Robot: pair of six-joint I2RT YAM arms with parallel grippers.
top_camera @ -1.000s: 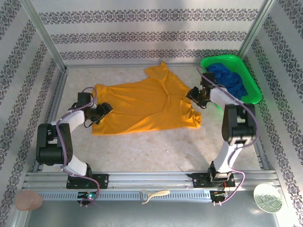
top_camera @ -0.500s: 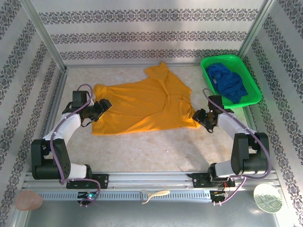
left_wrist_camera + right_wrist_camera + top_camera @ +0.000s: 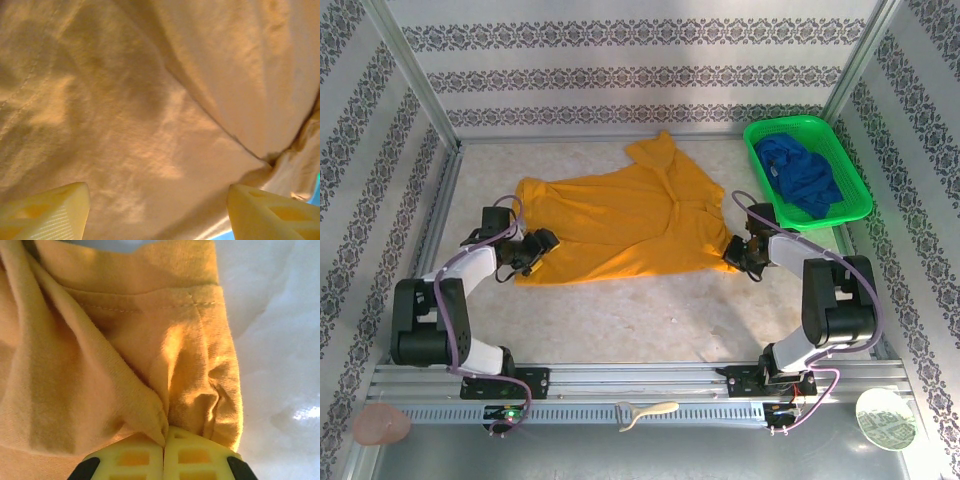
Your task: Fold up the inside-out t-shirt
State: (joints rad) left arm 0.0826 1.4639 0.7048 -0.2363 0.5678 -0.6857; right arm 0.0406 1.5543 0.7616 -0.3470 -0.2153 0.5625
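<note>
The t-shirt (image 3: 150, 125) runs off the top and sides. The left gripper (image 3: 159, 200) has its fingers (image 3: 45, 215) cut off at the bottom.

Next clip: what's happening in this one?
Two arms are working a mustard-yellow t-shirt spread, a bit rumpled, on the table. The right gripper is shut on a fold at its near right corner; the left gripper is open over the near left corner. No fold is made yet. A blue cloth lies in the green basket at the far right.
</note>
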